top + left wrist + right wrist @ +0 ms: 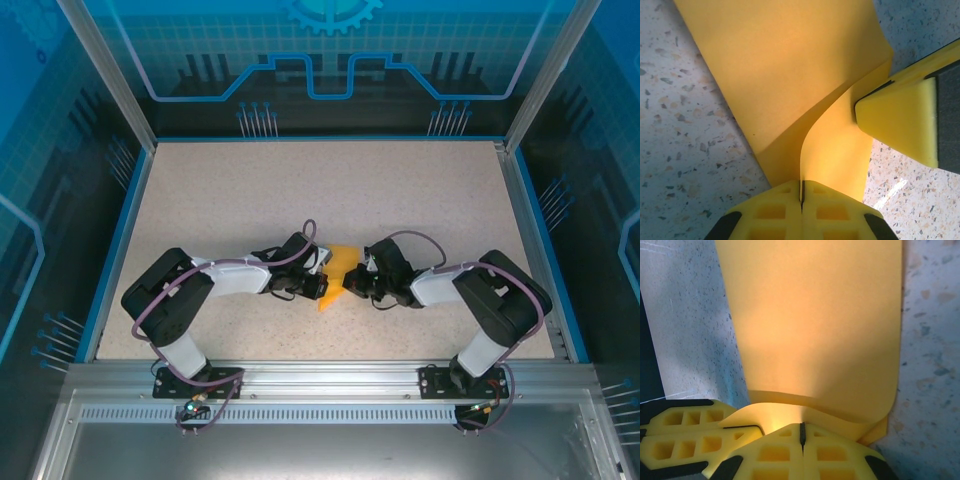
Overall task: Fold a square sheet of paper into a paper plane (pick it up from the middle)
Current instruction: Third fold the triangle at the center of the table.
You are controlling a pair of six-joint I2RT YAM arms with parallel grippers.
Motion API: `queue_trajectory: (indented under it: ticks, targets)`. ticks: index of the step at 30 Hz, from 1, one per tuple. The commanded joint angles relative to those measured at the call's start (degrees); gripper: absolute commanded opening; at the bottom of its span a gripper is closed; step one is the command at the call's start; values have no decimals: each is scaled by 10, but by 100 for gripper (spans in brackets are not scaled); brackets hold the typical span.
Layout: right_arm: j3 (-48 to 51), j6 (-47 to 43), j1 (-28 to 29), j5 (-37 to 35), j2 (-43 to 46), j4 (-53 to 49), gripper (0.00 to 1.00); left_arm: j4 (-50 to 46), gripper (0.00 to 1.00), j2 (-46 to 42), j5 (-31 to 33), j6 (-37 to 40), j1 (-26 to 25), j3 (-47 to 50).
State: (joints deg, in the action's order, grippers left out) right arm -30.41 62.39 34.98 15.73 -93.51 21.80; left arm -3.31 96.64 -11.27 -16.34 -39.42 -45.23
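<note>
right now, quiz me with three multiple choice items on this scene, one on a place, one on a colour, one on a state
1. Where is the sheet of paper?
A. between the left gripper and the right gripper, near the middle of the table
B. at the table's far left corner
C. hanging off the table's right edge

2. What colour is the paper?
A. blue
B. orange-yellow
C. white

3. What is the left gripper doing?
A. standing wide open above the paper
B. shut on the paper's edge
C. shut on nothing

Answers: 1 A, the top view shows it between the two gripper tips. 2 B, every view shows orange-yellow. 3 B, the left wrist view shows the paper's edge pinched.
</note>
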Motion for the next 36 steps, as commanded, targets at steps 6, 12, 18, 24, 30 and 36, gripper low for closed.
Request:
queue_trajectory:
  ticks: [6,12,18,24,30,36]
  targets:
    - [-12,-30,-45,29,19,-25,0,-34,5,16,-7,10,2,-5]
    - [-3,-29,-57,28,-11,-22,0,-34,5,17,-8,10,2,-5]
    - [11,-31,-69,-2,-18,-41,0,-37,5,13,-7,12,2,-4]
    - [-3,-59,-73,28,26,-51,0,-40,5,14,-7,13,2,-6]
    - [-24,-79,-73,54,61,-82,0,-39,5,15,-8,12,3,-8]
    - [-36,-81,-73,63,22,-75,0,-39,5,15,-10,11,2,-8]
